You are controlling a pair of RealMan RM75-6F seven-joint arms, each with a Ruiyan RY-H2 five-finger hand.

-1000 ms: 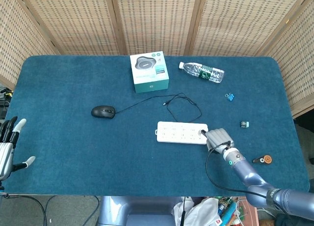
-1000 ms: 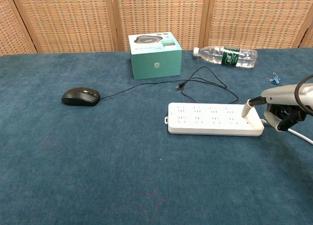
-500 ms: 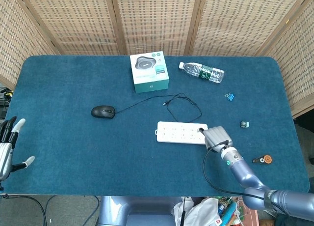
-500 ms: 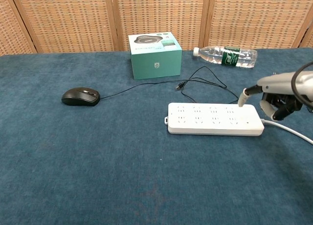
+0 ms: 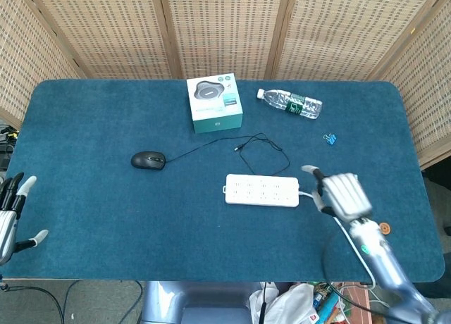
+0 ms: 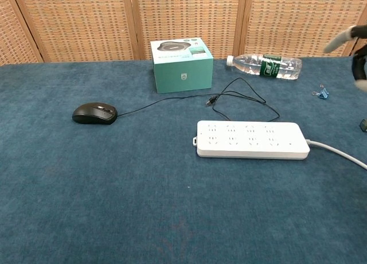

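Observation:
A white power strip (image 5: 261, 190) (image 6: 249, 139) lies mid-table, its white cord (image 6: 338, 152) running off to the right. My right hand (image 5: 342, 196) hovers above the table just right of the strip's end, clear of it, fingers and thumb spread open to the left, holding nothing. In the chest view that right hand (image 6: 356, 49) is a blur at the top right edge. My left hand (image 5: 8, 218) hangs past the table's front left corner, fingers apart and empty.
A black mouse (image 5: 149, 160) (image 6: 94, 112) lies to the left, its thin cable (image 6: 241, 97) looping behind the strip. A teal box (image 5: 214, 102) (image 6: 182, 65), a lying water bottle (image 5: 290, 103) (image 6: 266, 65) and a blue binder clip (image 5: 330, 138) sit further back. An orange-and-black part (image 5: 384, 228) lies front right.
My right hand has lifted off the right end of the power strip and moved up and to the right. The left hand has barely shifted.

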